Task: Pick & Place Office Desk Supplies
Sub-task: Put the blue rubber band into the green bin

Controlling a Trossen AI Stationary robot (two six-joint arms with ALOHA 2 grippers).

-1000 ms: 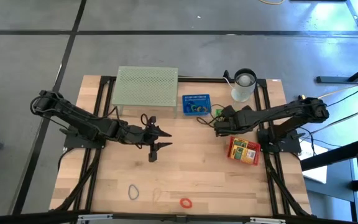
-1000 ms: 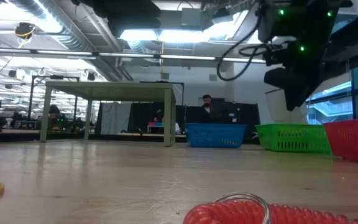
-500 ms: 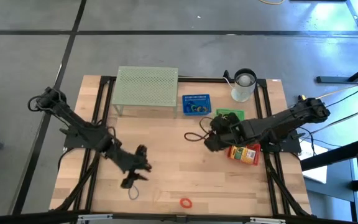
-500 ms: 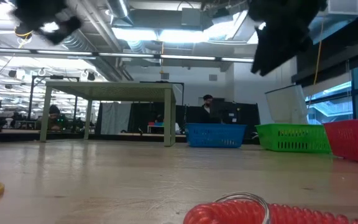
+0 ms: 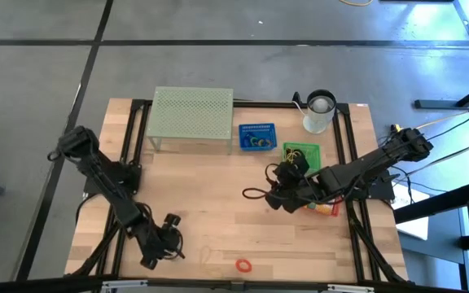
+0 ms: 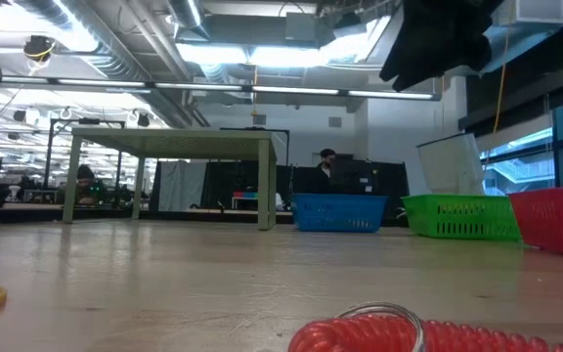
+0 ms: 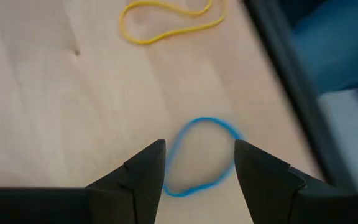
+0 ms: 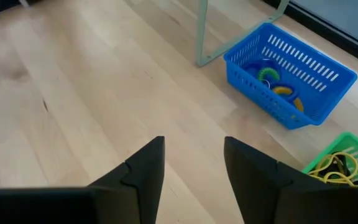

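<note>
A blue rubber-band loop (image 7: 199,155) lies flat on the wood near the table's front left. My left gripper (image 7: 199,168) hangs open above it, tilted down, one finger on either side of the loop and no touch showing. In the high view this gripper (image 5: 169,247) covers the loop. A yellow band (image 7: 166,22) lies just beyond it, and a red coil (image 5: 243,264) lies near the front edge. My right gripper (image 8: 192,163) is open with nothing between its fingers, above the wood right of centre (image 5: 273,194).
At the back stand a pale green mesh stand (image 5: 192,114), a blue basket (image 8: 291,74) holding coloured items, a green basket (image 8: 337,163) with yellow bands, and a white cup (image 5: 319,112). A red box (image 5: 326,208) lies partly under the right arm. Bare wood spans the middle.
My left gripper has swung from the table's middle toward the near left corner, sinking and tipping downward until it hangs over the blue loop. My right gripper has drawn away from the green basket toward the near edge and risen a little.
</note>
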